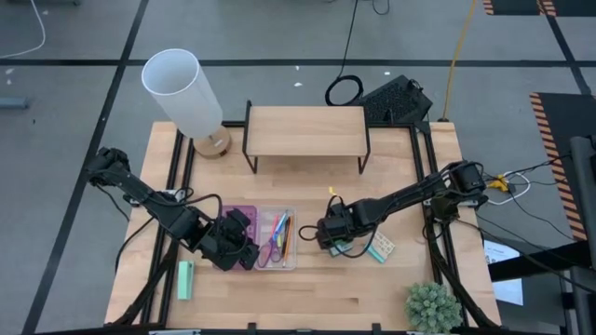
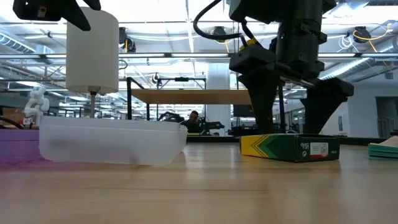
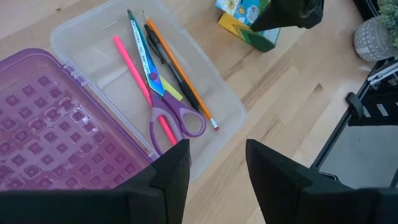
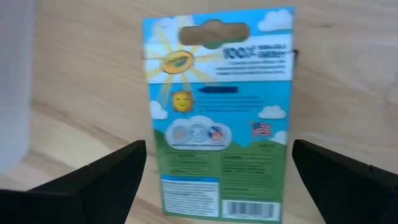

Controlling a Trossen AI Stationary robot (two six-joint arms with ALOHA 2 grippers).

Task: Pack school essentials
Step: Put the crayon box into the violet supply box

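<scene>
A case lies open on the table: its purple studded lid (image 3: 43,124) and its clear half (image 3: 149,93). In the clear half lie purple-blue scissors (image 3: 163,106), a pink pencil (image 3: 134,78), an orange pencil (image 3: 183,78), a black pen (image 3: 158,53) and a tiny yellow piece (image 3: 173,93). My left gripper (image 3: 217,168) hovers open above the case's near edge. A green-blue packet (image 4: 217,118) lies flat on the table right of the case. My right gripper (image 4: 217,180) is open, one finger on either side of the packet. A teal-beige pad (image 1: 380,247) lies just right of it.
A mint-green block (image 1: 185,279) lies near the front left. A white lamp (image 1: 182,93) and a wooden shelf (image 1: 305,130) stand at the back. A small plant (image 1: 433,307) sits at the front right corner.
</scene>
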